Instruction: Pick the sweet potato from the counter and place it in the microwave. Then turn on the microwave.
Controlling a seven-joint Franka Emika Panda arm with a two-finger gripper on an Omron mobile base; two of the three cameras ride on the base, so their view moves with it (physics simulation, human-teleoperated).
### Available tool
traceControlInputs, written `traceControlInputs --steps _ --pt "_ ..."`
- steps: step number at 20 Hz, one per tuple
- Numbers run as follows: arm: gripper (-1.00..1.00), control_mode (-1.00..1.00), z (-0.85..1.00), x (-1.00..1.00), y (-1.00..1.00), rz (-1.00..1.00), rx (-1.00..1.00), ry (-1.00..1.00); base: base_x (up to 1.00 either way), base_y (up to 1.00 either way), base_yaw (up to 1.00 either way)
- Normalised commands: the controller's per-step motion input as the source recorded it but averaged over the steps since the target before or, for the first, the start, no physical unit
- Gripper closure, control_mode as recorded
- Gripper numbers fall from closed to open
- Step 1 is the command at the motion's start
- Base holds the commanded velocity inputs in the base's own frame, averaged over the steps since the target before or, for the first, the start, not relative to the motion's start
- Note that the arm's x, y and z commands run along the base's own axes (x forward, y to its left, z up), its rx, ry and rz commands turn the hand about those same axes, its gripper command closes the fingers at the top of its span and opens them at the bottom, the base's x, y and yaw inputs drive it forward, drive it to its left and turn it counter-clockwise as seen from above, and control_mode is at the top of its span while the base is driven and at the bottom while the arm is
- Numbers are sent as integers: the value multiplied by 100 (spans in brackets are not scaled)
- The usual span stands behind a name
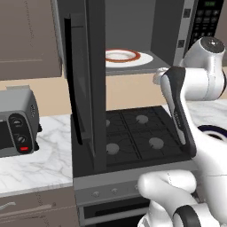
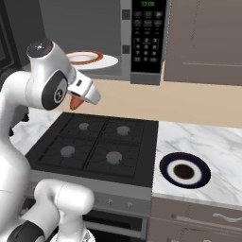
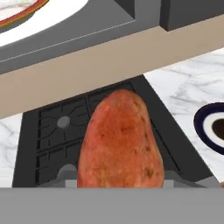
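My gripper [image 2: 78, 98] hangs above the back left of the stovetop, just below and in front of the open microwave [image 2: 142, 42], and is shut on the sweet potato [image 2: 75, 102]. In the hand view the reddish-orange sweet potato [image 3: 120, 140] stands large between the jaws, over the burners. The microwave door [image 1: 84, 80] is swung wide to the left. Inside the microwave lies a white plate with a red rim [image 1: 126, 56]. The keypad panel [image 2: 149, 35] with its green display is on the right of the microwave. The white marble counter [image 2: 208, 139] runs to the right of the stove.
A black four-burner stovetop [image 2: 94, 142] lies below the hand. A dark blue plate [image 2: 184, 171] rests on the right counter. A silver toaster oven [image 1: 15, 128] stands on the left counter. Brown cabinets [image 2: 208, 38] flank the microwave.
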Motion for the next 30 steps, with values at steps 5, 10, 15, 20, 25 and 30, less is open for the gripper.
traceControlInputs --steps 5,10,15,20,25,30 --pt "100 -100 47 3 33 14 -4 -21 0 0 0" --pt "100 -100 56 10 32 12 -3 -19 0 0 0" --pt "100 -100 58 23 31 10 -1 -13 0 0 0" --pt "100 -100 38 74 31 7 0 -3 0 0 0" --pt "100 -100 16 92 31 5 0 0 0 0 0" --pt "100 -100 6 77 35 3 -1 0 0 0 0"
